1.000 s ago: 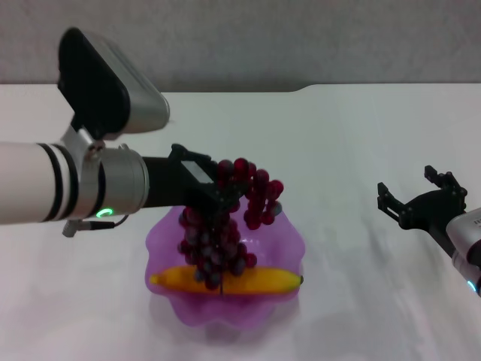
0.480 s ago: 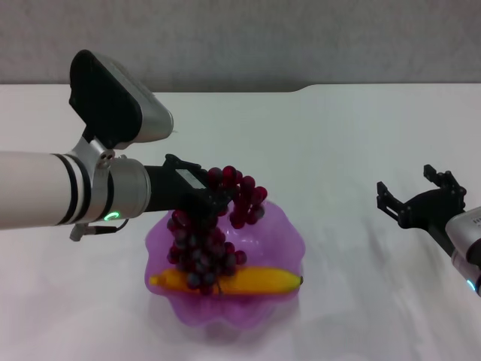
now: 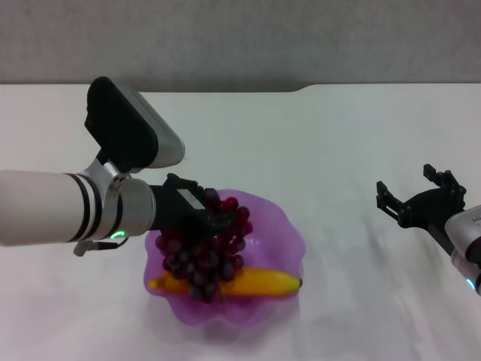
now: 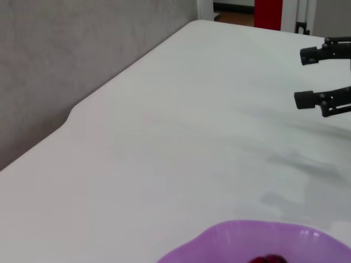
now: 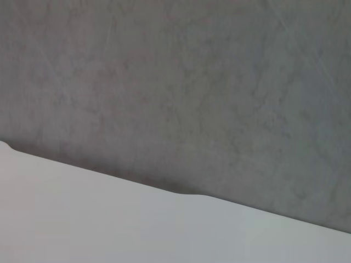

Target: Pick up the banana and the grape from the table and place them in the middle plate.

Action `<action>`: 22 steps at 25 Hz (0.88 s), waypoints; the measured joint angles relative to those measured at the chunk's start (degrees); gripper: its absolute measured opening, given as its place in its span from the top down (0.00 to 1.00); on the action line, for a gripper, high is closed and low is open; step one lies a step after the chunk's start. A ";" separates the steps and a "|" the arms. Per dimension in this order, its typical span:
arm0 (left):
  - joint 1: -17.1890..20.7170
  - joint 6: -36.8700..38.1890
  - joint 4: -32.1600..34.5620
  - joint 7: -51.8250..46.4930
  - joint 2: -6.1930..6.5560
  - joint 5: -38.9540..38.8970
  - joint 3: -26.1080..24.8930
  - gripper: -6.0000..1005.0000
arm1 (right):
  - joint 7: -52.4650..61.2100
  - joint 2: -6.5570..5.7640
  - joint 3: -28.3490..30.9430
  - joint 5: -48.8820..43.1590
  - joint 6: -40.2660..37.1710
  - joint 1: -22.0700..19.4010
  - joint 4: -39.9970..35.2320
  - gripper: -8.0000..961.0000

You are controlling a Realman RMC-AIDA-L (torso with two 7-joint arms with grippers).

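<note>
Grape (image 3: 204, 252) held by left claw (image 3: 201, 220) inside middle plate (image 3: 282, 226).

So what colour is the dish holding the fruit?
Translucent purple, clearest in the head view.

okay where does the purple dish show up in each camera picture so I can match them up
Head view: the purple dish sits low and centre, holding the banana and the grapes, with the left gripper over it.
Left wrist view: only its far rim shows along the bottom edge.
Right wrist view: not in it; only wall and table.
Shared landmark: the right gripper, right of the dish in the head view, at upper right in the left wrist view.
</note>
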 joint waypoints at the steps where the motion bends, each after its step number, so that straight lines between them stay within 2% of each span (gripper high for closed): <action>1: 0.09 0.11 0.00 -0.18 -0.01 -0.12 0.01 0.69 | 0.00 0.00 0.00 0.00 0.02 0.01 -0.01 0.06; 3: 0.24 0.43 0.09 -0.68 -0.02 -0.27 0.20 0.69 | 0.00 0.00 0.00 0.03 0.03 0.02 -0.02 0.06; 6: 0.40 1.33 0.26 -1.22 -0.04 -0.30 1.00 0.47 | 0.00 0.00 0.00 0.09 0.04 0.03 -0.02 0.06; 11: 0.56 1.62 0.68 -1.67 -0.07 -0.17 1.37 0.24 | 0.00 0.00 0.00 0.10 0.11 -0.08 -0.02 0.06; 16: 3.80 5.15 5.11 -2.75 0.06 -0.35 0.87 0.11 | 0.00 0.00 0.00 0.09 0.02 -0.26 -0.02 0.06; 19: 6.64 10.12 7.29 -2.46 0.03 -0.37 1.53 0.11 | 0.00 0.00 0.00 0.09 -0.11 -0.28 -0.02 0.06; 22: 9.27 18.36 7.19 -1.84 0.06 -0.44 2.65 0.11 | 0.00 0.00 0.00 0.09 -0.16 -0.27 -0.02 0.06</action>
